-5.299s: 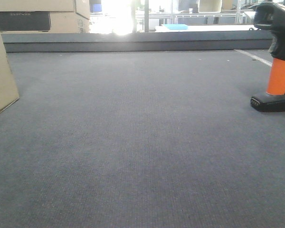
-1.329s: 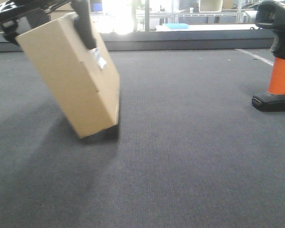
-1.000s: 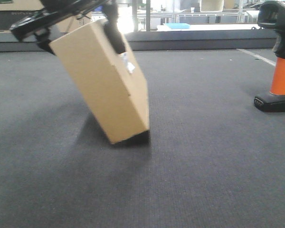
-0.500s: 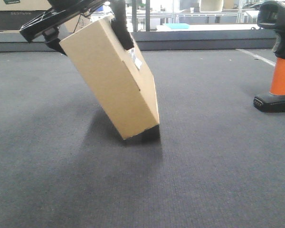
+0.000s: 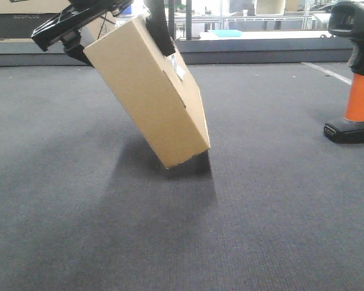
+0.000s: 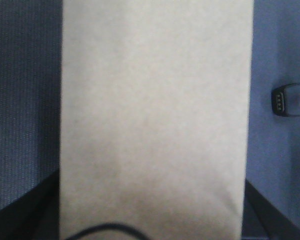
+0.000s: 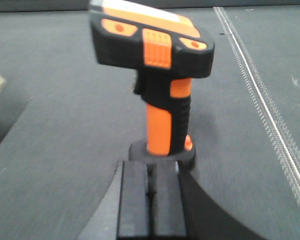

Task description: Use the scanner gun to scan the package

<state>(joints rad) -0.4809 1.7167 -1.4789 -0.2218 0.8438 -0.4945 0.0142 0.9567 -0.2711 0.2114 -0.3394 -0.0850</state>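
The package, a plain tan box, hangs tilted, its top leaning left and its low corner close to the carpet. A small white label shows on its right face. My left gripper is shut on the package's upper end, one black finger on each side. In the left wrist view the package fills the frame between the fingers. The scanner gun stands upright on its black foot at the far right. My right gripper is shut and empty, just short of the scanner gun's foot.
Cardboard cartons with a black band sit at the back left behind a low ledge. A pale line crosses the grey carpet behind the scanner; it shows as a ribbed strip in the right wrist view.
The package came in from the far left, held tilted in my left gripper, and has kept shifting right toward the middle. The scanner gun has stayed in place.
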